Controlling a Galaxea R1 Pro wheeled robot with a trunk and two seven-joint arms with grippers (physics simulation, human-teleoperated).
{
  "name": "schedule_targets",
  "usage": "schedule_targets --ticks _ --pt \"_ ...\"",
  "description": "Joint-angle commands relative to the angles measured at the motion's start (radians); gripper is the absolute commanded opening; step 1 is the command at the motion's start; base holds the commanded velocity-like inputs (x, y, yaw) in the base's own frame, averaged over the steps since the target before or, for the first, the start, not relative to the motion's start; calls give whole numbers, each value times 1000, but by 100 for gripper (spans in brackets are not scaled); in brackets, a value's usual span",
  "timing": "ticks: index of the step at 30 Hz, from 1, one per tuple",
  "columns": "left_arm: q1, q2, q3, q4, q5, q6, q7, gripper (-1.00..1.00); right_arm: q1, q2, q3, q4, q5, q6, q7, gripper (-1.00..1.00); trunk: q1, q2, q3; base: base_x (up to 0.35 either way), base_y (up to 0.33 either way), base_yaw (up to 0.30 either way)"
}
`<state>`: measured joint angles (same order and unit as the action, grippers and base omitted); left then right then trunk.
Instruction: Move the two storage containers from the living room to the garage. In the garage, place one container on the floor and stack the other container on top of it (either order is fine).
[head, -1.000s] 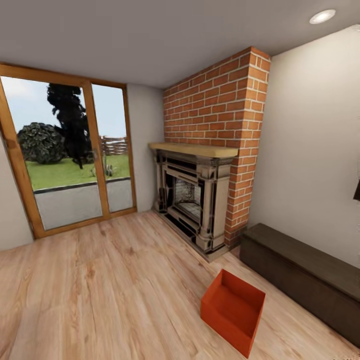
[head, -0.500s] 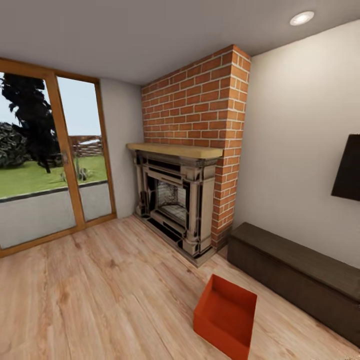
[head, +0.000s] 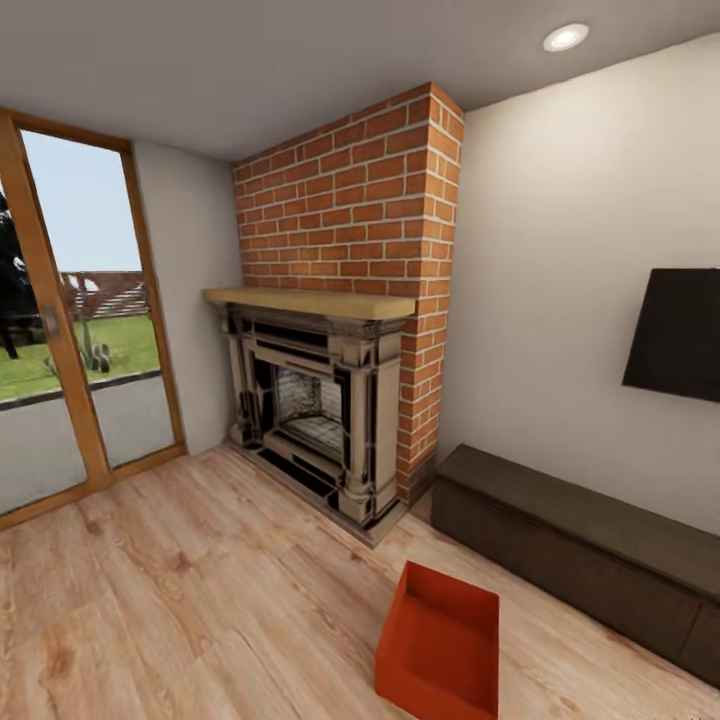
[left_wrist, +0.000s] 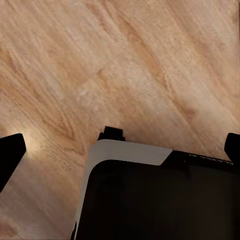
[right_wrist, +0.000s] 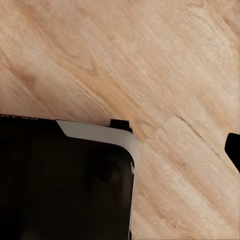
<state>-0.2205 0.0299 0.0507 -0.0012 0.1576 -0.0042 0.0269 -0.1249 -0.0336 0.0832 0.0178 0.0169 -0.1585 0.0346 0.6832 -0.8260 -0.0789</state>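
Note:
One red-orange storage container lies open side up on the light wood floor of the living room, low in the head view, in front of the dark bench. My left gripper hangs over bare planks, open, with its black fingertips far apart and nothing between them. In the right wrist view my right gripper also hangs over planks, with one black fingertip at the frame's edge, spread wide and empty. Both grippers are well away from the container.
A brick fireplace with a wooden mantel stands ahead. To its right a long dark bench runs along the white wall under a black screen. A glass door is on the left. My own base shows below the wrists.
The camera has turned to the right, so the door, fireplace and container have slid left in the picture and the black screen has come into view. Nothing in the room has moved itself.

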Motion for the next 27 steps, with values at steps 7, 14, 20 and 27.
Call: schedule_targets --ticks 7,14,20,27 --pt "0 0 4 0 4 0 1 100 -1 0 7 2 2 -4 1 100 1 -1 -2 296 224 -282" --pt "0 -1 4 0 4 0 1 100 -1 0 7 2 2 -4 1 100 1 -1 -2 296 224 -282" --pt "0 -1 4 0 4 -1 1 100 -1 0 7 2 2 -4 1 100 1 -1 -2 296 223 -283" --pt "0 0 4 0 4 -4 1 100 -1 0 7 2 1 -4 1 100 1 -1 -2 296 211 -283"
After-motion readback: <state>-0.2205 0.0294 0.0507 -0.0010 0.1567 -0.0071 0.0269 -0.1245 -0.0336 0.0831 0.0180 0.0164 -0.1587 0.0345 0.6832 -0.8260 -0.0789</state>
